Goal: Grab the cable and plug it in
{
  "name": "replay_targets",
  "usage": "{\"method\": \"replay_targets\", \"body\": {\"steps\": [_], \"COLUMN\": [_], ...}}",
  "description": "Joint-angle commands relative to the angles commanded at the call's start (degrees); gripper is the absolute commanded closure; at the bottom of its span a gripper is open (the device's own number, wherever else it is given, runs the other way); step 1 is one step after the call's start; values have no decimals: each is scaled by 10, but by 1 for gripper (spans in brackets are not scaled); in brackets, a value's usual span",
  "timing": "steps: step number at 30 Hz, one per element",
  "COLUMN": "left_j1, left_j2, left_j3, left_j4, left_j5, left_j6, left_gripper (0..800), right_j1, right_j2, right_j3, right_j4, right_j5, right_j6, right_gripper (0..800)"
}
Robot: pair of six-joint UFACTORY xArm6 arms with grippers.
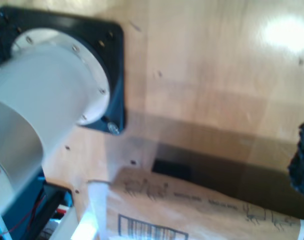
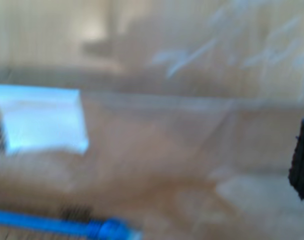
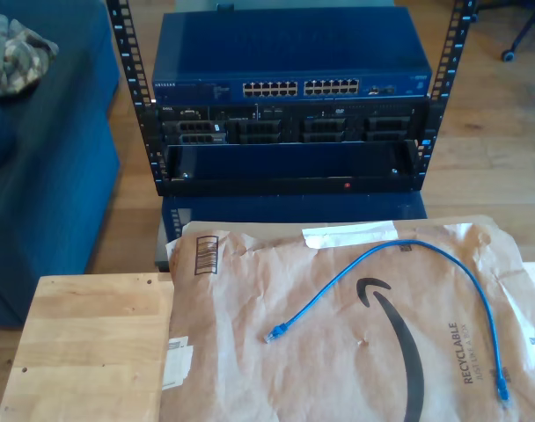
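Cable point(image 3: 278, 331): thin bright blue, arched over the brown paper mailer point(image 3: 355, 352) in the lower right of the exterior view; one plug near the mailer's middle, the other by its lower right edge.
Cable in the second wrist view point(image 2: 57, 225): blurred blue length ending in a plug.
Wooden board point(image 3: 91, 352): lower left of the exterior view, touching the mailer.
My first gripper: one dark pad point(image 1: 303, 160) in sight, opening cannot be told.
My second gripper: one dark pad point(image 2: 302, 165) in sight, opening cannot be told.
Arm base point(image 1: 57, 75): white cylinder on a black plate.
Network switch point(image 3: 289, 57): blue, atop the rack point(image 3: 289, 158), upper centre of the exterior view.
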Motion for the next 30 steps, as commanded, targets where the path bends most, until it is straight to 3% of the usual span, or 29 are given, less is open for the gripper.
{"method": "replay_targets", "body": {"steps": [6, 11, 17, 24, 30], "left_j1": [-104, -165, -195, -192, -192], "left_j2": [23, 33, 40, 41, 41], "left_j3": [-2, -1, -1, 3, 4], "left_j4": [-39, -58, -58, -57, -57], "left_j5": [-6, -9, -18, -18, -19], "left_j6": [-85, -136, -174, -172, -172], "left_gripper": [0, 0, 0, 0, 0], "right_j1": [219, 362, 443, 445, 445], "right_j2": [58, 158, 259, 385, 423], "right_j3": [-43, -115, -162, -229, -250], "right_j4": [14, 69, 80, 79, 77], "right_j5": [-2, -10, -137, -142, -144], "right_j6": [134, 152, 151, 149, 149], "right_gripper": [6, 4, 7, 7, 7]}}
